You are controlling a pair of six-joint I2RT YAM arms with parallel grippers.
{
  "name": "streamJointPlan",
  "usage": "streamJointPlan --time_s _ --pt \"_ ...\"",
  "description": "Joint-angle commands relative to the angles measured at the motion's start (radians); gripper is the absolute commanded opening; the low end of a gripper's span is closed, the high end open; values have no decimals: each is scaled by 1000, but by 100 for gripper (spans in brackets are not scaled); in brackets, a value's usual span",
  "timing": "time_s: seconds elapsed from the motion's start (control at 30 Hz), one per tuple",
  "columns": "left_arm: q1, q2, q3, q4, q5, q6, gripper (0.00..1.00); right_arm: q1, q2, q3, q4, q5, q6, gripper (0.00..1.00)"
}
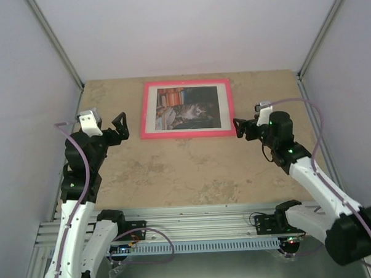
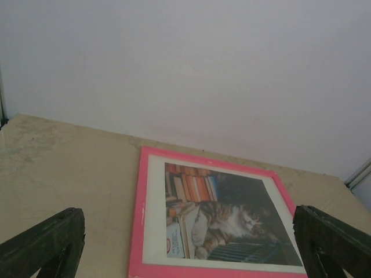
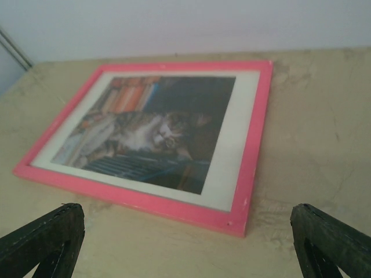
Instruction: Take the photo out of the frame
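The pink frame (image 1: 145, 110) lies flat, face up, at the back middle of the table. The cat photo (image 1: 188, 107) sits inside it behind a white border. My left gripper (image 1: 119, 128) is open and empty, just left of the frame's near left corner. My right gripper (image 1: 240, 128) is open and empty, just right of the frame's near right corner. The left wrist view shows the frame (image 2: 138, 220) and photo (image 2: 226, 217) ahead between wide-apart fingers (image 2: 43, 243). The right wrist view shows the frame's near corner (image 3: 246, 191), the photo (image 3: 145, 130) and wide-apart fingers (image 3: 330, 240).
The beige stone-patterned table (image 1: 187, 170) is walled by grey panels at left, right and back. An aluminium rail (image 1: 201, 221) with the arm bases runs along the near edge. A purple cable loops beside each arm.
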Motion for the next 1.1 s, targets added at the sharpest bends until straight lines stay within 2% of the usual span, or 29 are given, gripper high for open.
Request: streamJointPlan --time_s 0.0,0.1,0.27,0.67,1.07 --pt "8 20 21 -16 15 13 100 -21 146 45 47 -17 6 98" --pt "8 32 22 -19 16 14 100 -50 262 61 71 -34 1 97" --pt "10 50 24 -25 19 14 100 -77 443 116 98 -47 -9 91" --pt "18 62 29 -33 24 16 100 -89 793 311 90 -80 -29 64" --pt "22 67 29 -32 37 11 100 -89 944 390 86 -82 -39 48"
